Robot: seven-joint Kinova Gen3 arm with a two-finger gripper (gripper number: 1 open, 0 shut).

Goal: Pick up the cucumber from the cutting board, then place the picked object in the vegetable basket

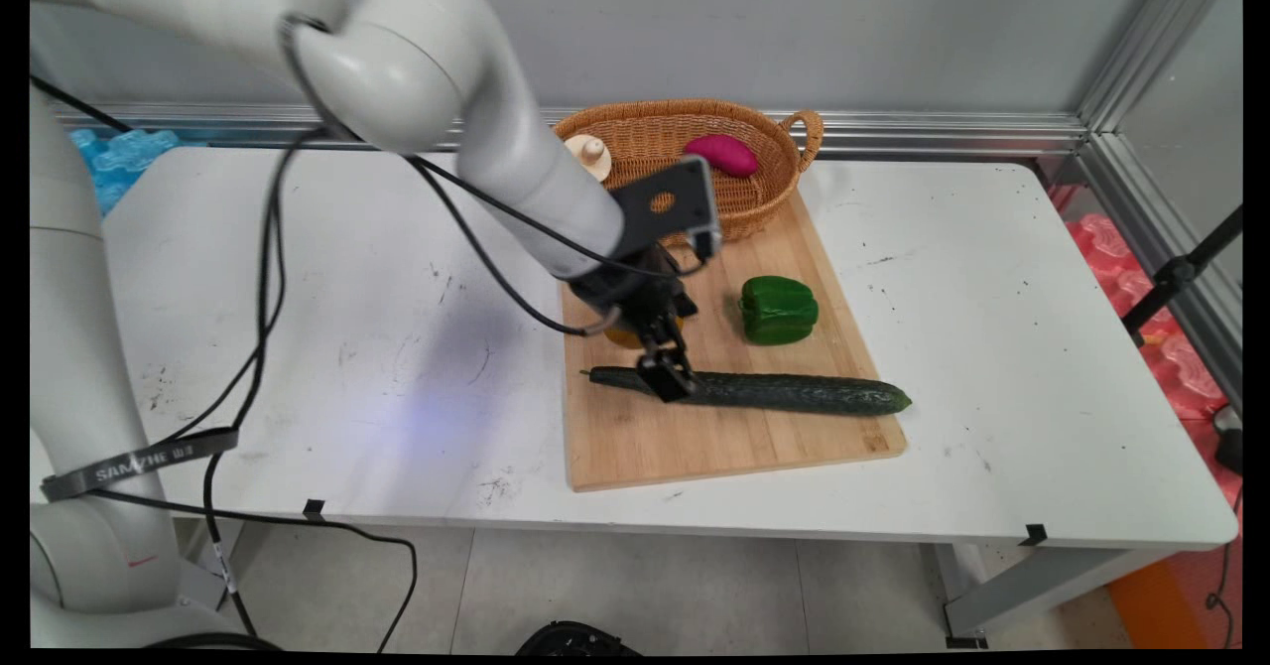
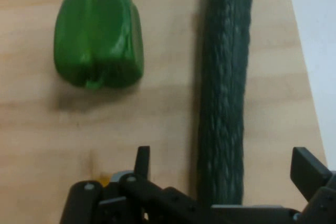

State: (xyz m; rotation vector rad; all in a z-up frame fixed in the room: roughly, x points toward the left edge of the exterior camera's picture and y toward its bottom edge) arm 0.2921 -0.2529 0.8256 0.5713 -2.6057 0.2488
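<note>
White desk [image 1: 298,347] holds a wooden board [image 1: 695,447]. The black end effector [image 1: 667,375] is low over the board, its two fingers spread wide apart, one on each side of the long dark cucumber [image 1: 784,393] near its left end. An orange thing [image 1: 625,335] peeks out behind it. A green pepper [image 1: 779,310] sits on the board, just past the cucumber. Further back, a woven basket [image 1: 764,199] holds a purple thing [image 1: 728,154].
</note>
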